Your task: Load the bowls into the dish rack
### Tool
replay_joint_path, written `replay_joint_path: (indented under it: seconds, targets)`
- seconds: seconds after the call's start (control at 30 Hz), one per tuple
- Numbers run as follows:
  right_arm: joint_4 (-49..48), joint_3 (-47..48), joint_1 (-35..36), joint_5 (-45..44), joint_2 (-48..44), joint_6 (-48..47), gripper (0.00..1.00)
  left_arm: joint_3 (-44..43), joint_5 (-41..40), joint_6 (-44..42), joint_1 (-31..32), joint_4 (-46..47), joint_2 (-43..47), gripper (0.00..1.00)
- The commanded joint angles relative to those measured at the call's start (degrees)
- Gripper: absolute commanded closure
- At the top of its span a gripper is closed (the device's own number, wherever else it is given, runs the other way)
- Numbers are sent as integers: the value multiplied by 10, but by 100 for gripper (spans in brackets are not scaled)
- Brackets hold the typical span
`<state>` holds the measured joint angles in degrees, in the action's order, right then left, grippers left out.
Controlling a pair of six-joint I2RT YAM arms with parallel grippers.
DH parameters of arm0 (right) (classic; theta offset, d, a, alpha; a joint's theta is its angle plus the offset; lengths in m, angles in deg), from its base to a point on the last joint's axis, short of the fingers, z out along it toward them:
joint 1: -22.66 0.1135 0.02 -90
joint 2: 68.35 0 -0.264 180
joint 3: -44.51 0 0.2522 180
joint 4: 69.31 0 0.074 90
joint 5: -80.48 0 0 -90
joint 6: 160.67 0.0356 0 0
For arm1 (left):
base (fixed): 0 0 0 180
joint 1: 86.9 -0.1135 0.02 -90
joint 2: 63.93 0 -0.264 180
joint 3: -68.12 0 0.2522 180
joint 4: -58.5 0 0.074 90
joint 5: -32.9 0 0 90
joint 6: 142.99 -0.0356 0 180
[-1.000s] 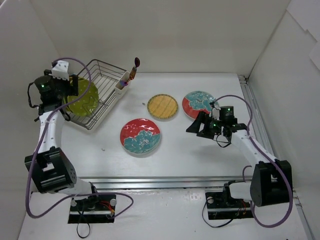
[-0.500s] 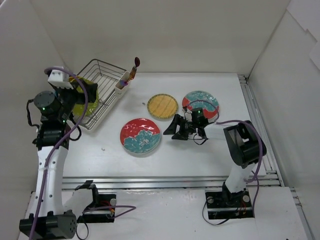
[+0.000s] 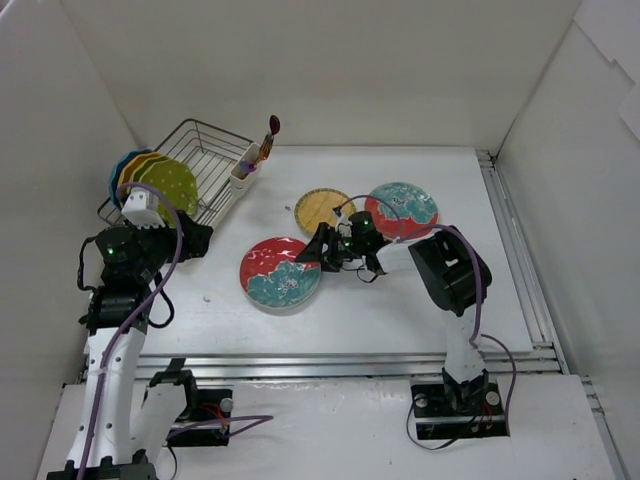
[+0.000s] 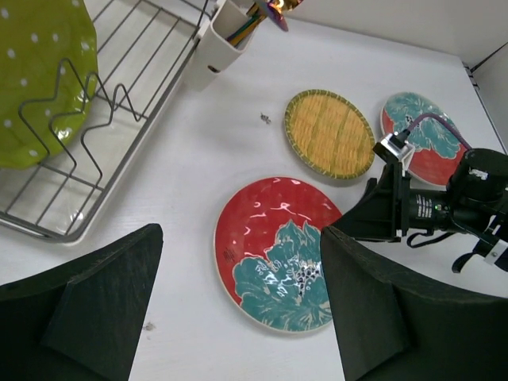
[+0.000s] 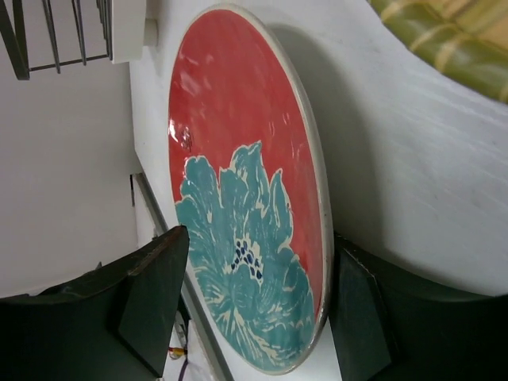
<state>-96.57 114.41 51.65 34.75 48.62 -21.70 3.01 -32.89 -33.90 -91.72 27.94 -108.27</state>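
The left gripper [image 4: 240, 232] is held above the table [image 3: 400, 300], just in front of the dish rack [image 3: 205, 150], and its jaws are spread wide with nothing between them and nothing touched; in the left wrist view both dark fingers [image 4: 95, 294] are seen at the bottom corners, well apart. The right gripper [image 5: 258, 236] is set low at the right-hand edge of the near red-and-teal bowl [image 3: 281, 273], which lies flat on the table. Its jaws are parted too, and in the right wrist view the near rim of that bowl is seen between the two fingers [image 5: 151, 294]; whether the rim is touched by either finger cannot be told, and no grip is closed on it. The tan woven bowl [image 3: 322, 210] is lying just behind the right gripper, and the far red-and-teal bowl [image 3: 405, 208] is placed close to the right of the woven one, partly hidden by the arm. Standing on edge in the left end of the rack are a blue bowl [image 3: 114, 178], an orange bowl [image 3: 128, 168] and, in front, a green dotted bowl [image 3: 172, 190]. A white utensil cup [image 3: 243, 168] is hung on the rack's right corner, with a utensil standing in it.
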Motion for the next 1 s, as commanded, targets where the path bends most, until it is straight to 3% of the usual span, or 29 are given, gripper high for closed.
replay_joint_path:
  seconds: [0.0, 0.17, 0.37, 0.57, 0.97]
  targets:
    - [17, 14, 14, -31, 47, 7, 38, -2, 9, 27, 2, 19, -1, 24]
    - [15, 24, 21, -33, 67, 10, 53, -5, 4, 40, 2, 6, -2, 23]
    - [13, 5, 17, -39, 56, 0, 99, -18, 22, 66, 2, -9, -29, 22]
    - [13, -54, -17, -19, -31, -12, 100, 5, 146, 90, 2, 37, -37, 26]
    - [13, -113, -84, 52, -201, -7, 100, 79, 114, 175, 85, 121, -58, 25]
